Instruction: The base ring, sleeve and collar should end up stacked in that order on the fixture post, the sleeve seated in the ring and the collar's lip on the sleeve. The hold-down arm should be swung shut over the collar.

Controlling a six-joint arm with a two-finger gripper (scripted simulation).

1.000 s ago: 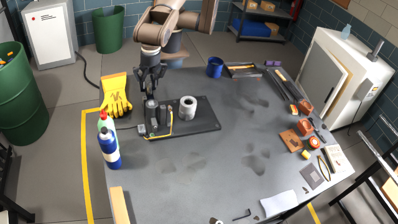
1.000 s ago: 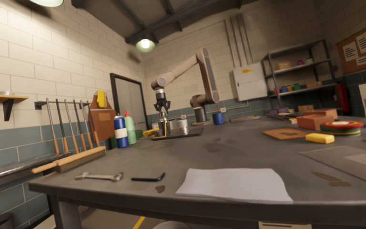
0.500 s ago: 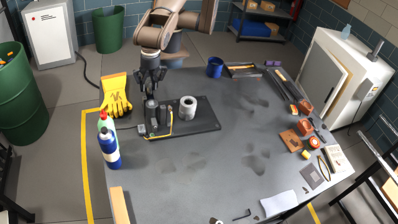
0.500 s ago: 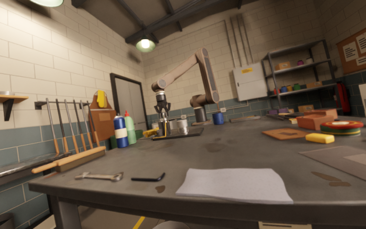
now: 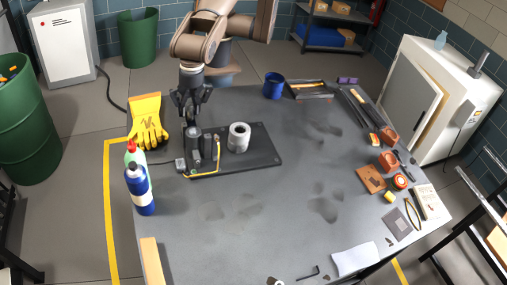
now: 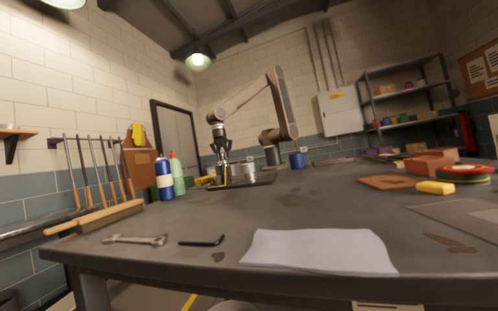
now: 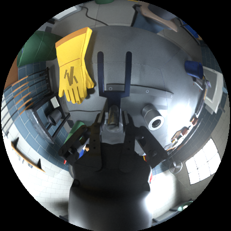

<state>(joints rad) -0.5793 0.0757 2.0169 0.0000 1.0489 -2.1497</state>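
The fixture post is partly hidden by my gripper (image 7: 113, 119), which stands open straight above the stacked parts (image 5: 193, 136) at the left end of the dark fixture plate (image 5: 231, 148). A round metal top of the stack (image 7: 113, 116) shows between my fingers, and I cannot tell which parts are stacked. A blue forked hold-down arm (image 7: 114, 75) lies swung away beyond the stack, its two prongs pointing off the plate. A pale grey hollow cylinder (image 5: 239, 137) stands upright on the plate to the right of the stack, apart from it. My gripper (image 5: 191, 113) holds nothing.
A green barrel (image 5: 23, 118) stands off the table's left side. A yellow glove (image 5: 146, 118) lies left of the plate, with a blue and a green bottle (image 5: 136, 182) in front of it. A blue cup (image 5: 273, 85) stands behind the plate. Tools and blocks line the right edge.
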